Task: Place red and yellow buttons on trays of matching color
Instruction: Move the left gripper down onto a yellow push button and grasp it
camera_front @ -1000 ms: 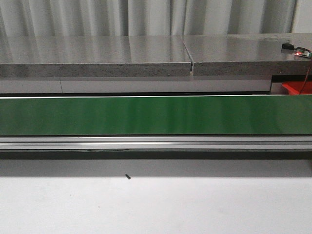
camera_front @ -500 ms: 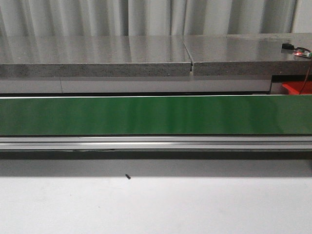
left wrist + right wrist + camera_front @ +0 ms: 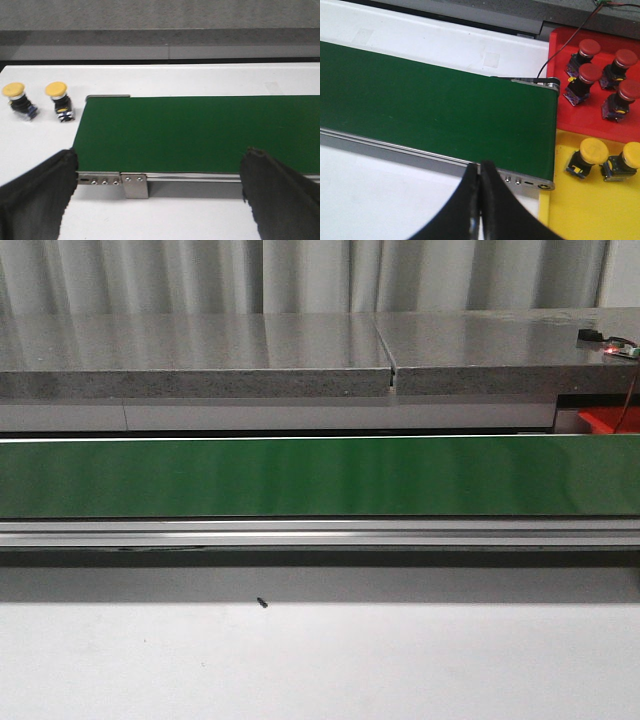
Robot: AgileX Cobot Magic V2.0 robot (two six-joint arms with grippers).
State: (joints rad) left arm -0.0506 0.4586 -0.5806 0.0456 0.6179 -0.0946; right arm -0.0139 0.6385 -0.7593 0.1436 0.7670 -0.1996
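In the left wrist view my left gripper (image 3: 160, 165) is open and empty over the near rail of the green belt (image 3: 200, 132). Two yellow buttons (image 3: 19, 100) (image 3: 59, 100) stand on the white table off the belt's end. In the right wrist view my right gripper (image 3: 480, 170) is shut on nothing, near the belt's other end (image 3: 435, 107). A red tray (image 3: 580, 112) holds several red buttons (image 3: 587, 47). A yellow tray (image 3: 580, 210) holds two yellow buttons (image 3: 590, 152) (image 3: 627, 160). Neither gripper shows in the front view.
The front view shows the green belt (image 3: 320, 475) with its metal rail (image 3: 320, 533), a grey stone counter (image 3: 200, 355) behind it, a small dark speck (image 3: 261, 603) on the white table, and a corner of the red tray (image 3: 610, 420) at the far right.
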